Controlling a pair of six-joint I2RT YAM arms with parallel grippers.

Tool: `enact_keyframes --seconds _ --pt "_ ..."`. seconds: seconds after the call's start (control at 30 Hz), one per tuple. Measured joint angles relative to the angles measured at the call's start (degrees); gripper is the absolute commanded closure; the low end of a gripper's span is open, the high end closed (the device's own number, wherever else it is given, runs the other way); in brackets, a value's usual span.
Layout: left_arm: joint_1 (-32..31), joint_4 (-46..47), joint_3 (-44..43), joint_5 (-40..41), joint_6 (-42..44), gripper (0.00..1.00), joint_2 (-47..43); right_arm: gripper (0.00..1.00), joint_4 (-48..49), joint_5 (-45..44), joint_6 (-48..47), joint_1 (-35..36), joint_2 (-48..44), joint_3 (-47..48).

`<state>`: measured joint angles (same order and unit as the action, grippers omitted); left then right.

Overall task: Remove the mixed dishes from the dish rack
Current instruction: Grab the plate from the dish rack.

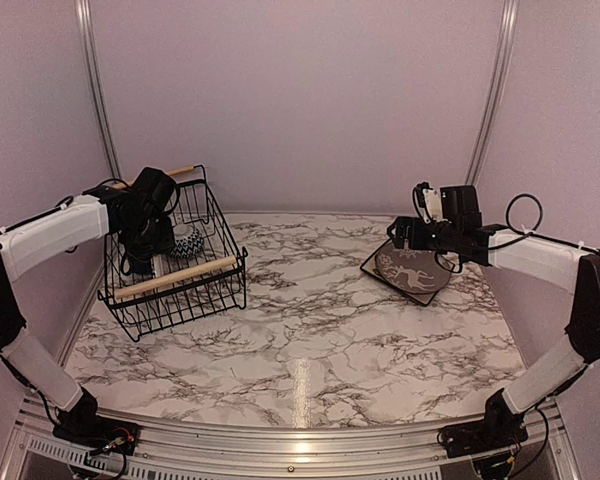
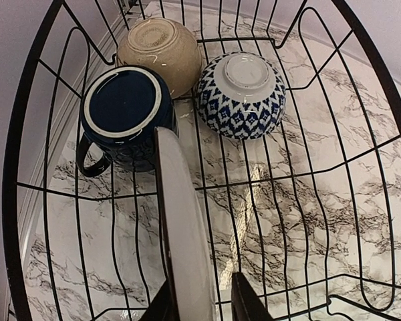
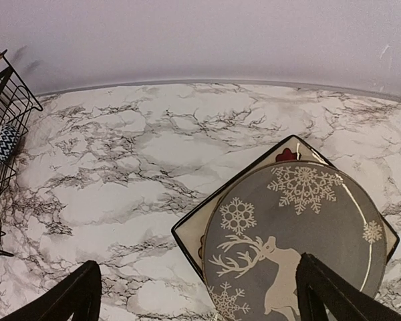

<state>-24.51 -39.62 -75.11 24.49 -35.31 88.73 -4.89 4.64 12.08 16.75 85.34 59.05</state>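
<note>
The black wire dish rack (image 1: 226, 262) stands at the left. In it lie an upside-down cream bowl (image 2: 162, 48), an upside-down blue patterned bowl (image 2: 240, 95) and an upside-down navy mug (image 2: 120, 110). A white plate (image 2: 184, 234) with a dark rim stands on edge. My left gripper (image 2: 204, 304) reaches down into the rack and straddles this plate's edge. One finger lies against the plate and a narrow gap shows at the other. At the right, a grey reindeer plate (image 3: 301, 241) lies on a cream square plate with a dark rim. My right gripper (image 3: 204, 297) hovers open over them.
The rack's wooden handles (image 1: 175, 276) lie along its near and far rims. Its wire rim (image 2: 9, 167) closes round the left gripper. The rack's edge (image 3: 7, 100) shows far left in the right wrist view. Walls stand close on three sides.
</note>
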Motion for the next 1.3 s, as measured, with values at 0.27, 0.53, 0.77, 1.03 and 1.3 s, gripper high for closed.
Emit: enact_keyframes --seconds 0.27,0.53,0.77,1.03,1.3 --pt "0.0 0.0 0.2 0.0 -0.5 0.87 0.0 0.02 0.3 -0.1 0.2 0.0 -2.1 -1.5" --pt "0.1 0.4 0.3 -1.1 -2.3 0.92 -0.4 0.03 1.2 0.0 0.6 0.0 -2.3 -1.6" --pt "0.3 0.3 0.7 -1.7 -2.9 1.00 -1.2 0.03 1.4 0.0 1.1 0.0 -2.3 -1.6" --pt "0.5 1.2 3.0 -2.3 -3.2 1.00 -3.8 0.03 1.4 0.0 1.2 0.0 -2.5 -1.6" --pt "2.6 4.9 8.2 -6.4 -4.2 1.00 -11.6 0.03 1.5 0.0 1.2 0.0 -2.8 -2.0"
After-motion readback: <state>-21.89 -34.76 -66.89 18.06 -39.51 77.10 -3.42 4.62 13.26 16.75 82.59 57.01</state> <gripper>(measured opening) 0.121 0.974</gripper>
